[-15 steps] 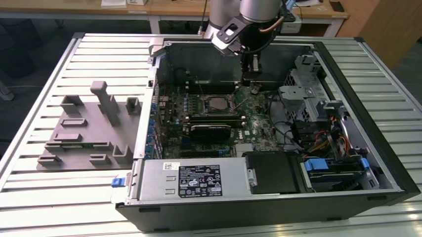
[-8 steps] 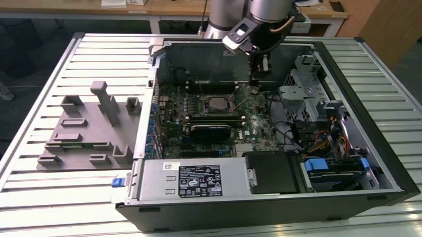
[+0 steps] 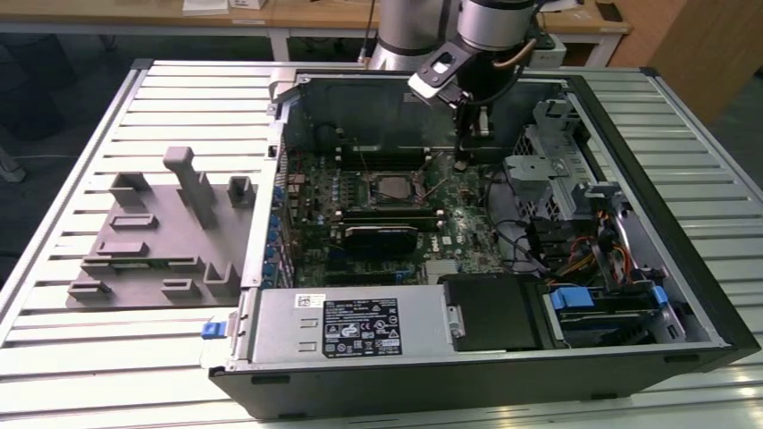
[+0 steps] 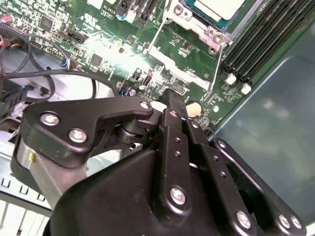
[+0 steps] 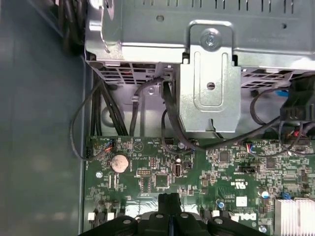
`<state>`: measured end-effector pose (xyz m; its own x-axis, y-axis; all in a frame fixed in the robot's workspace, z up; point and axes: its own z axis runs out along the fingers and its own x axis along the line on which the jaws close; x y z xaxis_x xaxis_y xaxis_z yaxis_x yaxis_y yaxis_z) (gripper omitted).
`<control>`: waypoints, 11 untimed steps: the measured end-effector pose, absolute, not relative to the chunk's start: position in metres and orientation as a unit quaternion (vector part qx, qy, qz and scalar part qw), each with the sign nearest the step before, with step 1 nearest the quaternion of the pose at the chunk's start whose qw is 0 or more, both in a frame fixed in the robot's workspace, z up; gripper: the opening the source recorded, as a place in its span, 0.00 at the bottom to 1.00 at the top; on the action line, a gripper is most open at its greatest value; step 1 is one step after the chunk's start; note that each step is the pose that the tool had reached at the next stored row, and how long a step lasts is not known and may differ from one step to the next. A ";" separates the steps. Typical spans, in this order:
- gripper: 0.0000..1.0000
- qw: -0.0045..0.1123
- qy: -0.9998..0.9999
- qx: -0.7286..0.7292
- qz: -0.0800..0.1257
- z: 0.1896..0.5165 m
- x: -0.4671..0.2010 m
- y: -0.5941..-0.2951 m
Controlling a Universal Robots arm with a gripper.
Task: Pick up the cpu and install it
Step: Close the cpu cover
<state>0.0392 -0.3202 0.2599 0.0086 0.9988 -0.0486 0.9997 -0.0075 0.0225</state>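
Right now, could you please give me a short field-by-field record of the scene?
arm end: gripper shut, holding nothing, low over the motherboard
target: cpu lying in its socket, on the exterior view's left of the gripper
housing: computer case open on the slatted table
nearby: grey fixture block on the exterior view's left of the case

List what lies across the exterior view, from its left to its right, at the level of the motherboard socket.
Grey moulded fixture → cpu, lying in the socket → gripper, hanging over the board → silver drive cage.
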 end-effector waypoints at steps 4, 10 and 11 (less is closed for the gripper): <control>0.11 0.025 0.704 0.710 -0.009 0.253 0.040 -0.320; 0.11 0.025 0.704 0.710 -0.009 0.245 0.040 -0.320; 0.11 0.025 0.704 0.710 -0.009 0.245 0.040 -0.320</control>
<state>0.0398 -0.3202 0.2453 0.0085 0.9988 -0.0490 0.9997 -0.0074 0.0224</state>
